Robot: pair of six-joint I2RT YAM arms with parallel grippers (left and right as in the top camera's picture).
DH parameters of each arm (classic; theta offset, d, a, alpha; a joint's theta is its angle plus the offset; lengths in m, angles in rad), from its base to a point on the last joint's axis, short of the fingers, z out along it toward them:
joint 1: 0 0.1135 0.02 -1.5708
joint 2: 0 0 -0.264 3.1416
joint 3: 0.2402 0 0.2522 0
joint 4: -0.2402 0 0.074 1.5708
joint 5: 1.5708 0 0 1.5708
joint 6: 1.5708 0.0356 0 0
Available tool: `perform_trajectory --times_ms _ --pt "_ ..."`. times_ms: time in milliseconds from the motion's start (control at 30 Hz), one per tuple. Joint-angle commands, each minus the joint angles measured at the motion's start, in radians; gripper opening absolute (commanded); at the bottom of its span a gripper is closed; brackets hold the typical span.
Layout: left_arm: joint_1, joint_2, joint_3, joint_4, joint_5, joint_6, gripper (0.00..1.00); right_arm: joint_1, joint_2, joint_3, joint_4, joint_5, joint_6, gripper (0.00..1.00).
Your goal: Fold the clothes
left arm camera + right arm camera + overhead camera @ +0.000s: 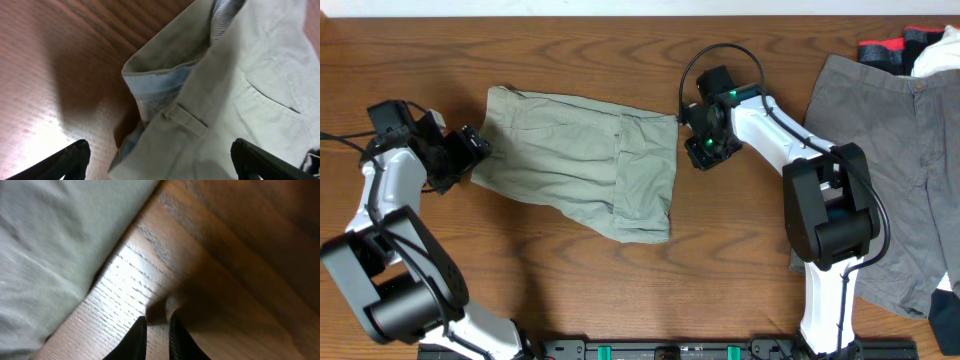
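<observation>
The light khaki shorts (570, 160) lie folded across the middle of the wooden table (740, 260). Their waistband end points left, and the waistband (165, 82) shows its pale blue lining. My left gripper (478, 148) is at that end, open wide (160, 167). The waistband corner lies below its fingers without being clamped. My right gripper (688, 128) is at the shorts' right edge. In the right wrist view (157, 335) its fingers stand a narrow slit apart over bare wood, holding nothing, with the khaki cloth (50, 240) off to the left. The grey shorts (890, 150) lie spread at the right.
A pile of red, black and white cloth (910, 48) sits at the far right corner, touching the grey shorts. The arm bases stand at the near edge by a black rail (670, 350). A dark object (947, 320) sits at the bottom right corner.
</observation>
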Motion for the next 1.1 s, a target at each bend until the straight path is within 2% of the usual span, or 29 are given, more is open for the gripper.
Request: perform_trajectory --times_ms 0,233,467,600,733,833,1067 --pt "0.002 0.087 0.002 0.016 0.014 0.023 0.91 -0.006 0.037 -0.026 0.018 -0.027 -0.008 0.16" --pt "0.003 0.18 0.003 0.124 0.111 0.025 0.9 -0.004 0.037 -0.026 0.01 -0.033 -0.008 0.15" --pt "-0.005 0.217 0.003 0.142 0.237 0.056 0.64 0.004 0.037 -0.026 0.018 -0.033 -0.007 0.15" --pt "-0.031 0.217 0.003 0.136 0.251 0.059 0.5 0.006 0.037 -0.026 0.02 -0.033 -0.006 0.14" --pt "-0.055 0.217 0.003 0.136 0.296 0.085 0.23 0.007 0.037 -0.026 0.012 -0.033 -0.007 0.14" --pt "-0.052 0.212 0.003 0.121 0.295 0.085 0.08 0.01 0.037 -0.026 0.006 -0.033 -0.007 0.13" --pt "-0.035 0.055 0.005 0.003 0.251 0.111 0.06 0.01 0.037 -0.026 -0.002 -0.033 -0.007 0.13"
